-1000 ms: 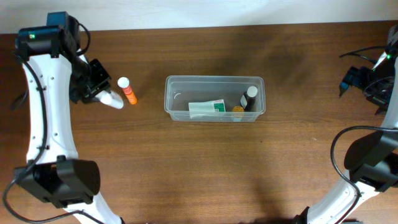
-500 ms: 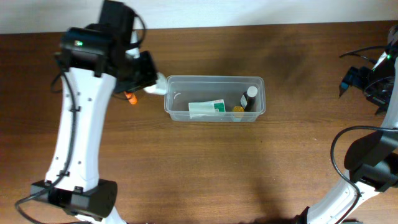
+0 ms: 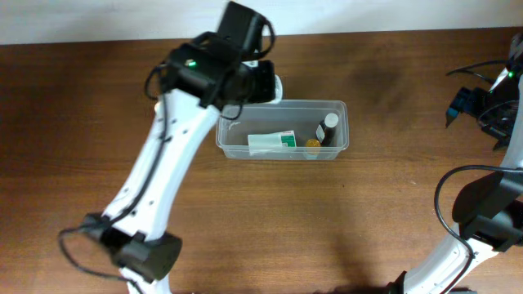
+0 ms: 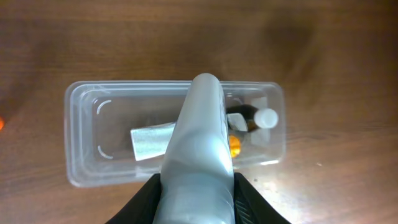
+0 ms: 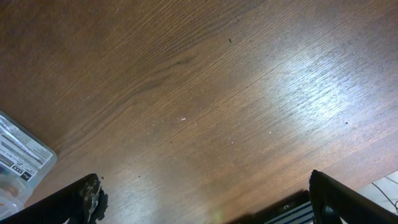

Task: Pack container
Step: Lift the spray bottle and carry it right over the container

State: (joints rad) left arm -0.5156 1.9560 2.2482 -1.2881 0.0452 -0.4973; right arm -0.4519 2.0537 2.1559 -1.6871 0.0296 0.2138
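The container (image 3: 282, 106) is a clear plastic tub at the table's middle. It also shows in the left wrist view (image 4: 84, 130). Inside lie a green-and-white box (image 3: 271, 142), a dark bottle with a white cap (image 3: 328, 126) and a small orange item (image 3: 313, 144). My left gripper (image 3: 265, 84) is shut on a pale white tube (image 4: 199, 143) and holds it above the tub's back left part, tube tip pointing over the tub. My right gripper (image 5: 205, 208) is open and empty over bare table at the far right (image 3: 464, 104).
The wooden table (image 3: 392, 204) carries the tub. An orange speck (image 4: 1, 124) shows at the left edge of the left wrist view. A corner of the tub (image 5: 18, 155) shows at the left of the right wrist view. Cables hang by the right arm (image 3: 482, 73).
My left arm has swung right from the table's left side to above the tub, carrying the white tube. The orange bottle it left behind is now hidden under the arm. The right arm is still.
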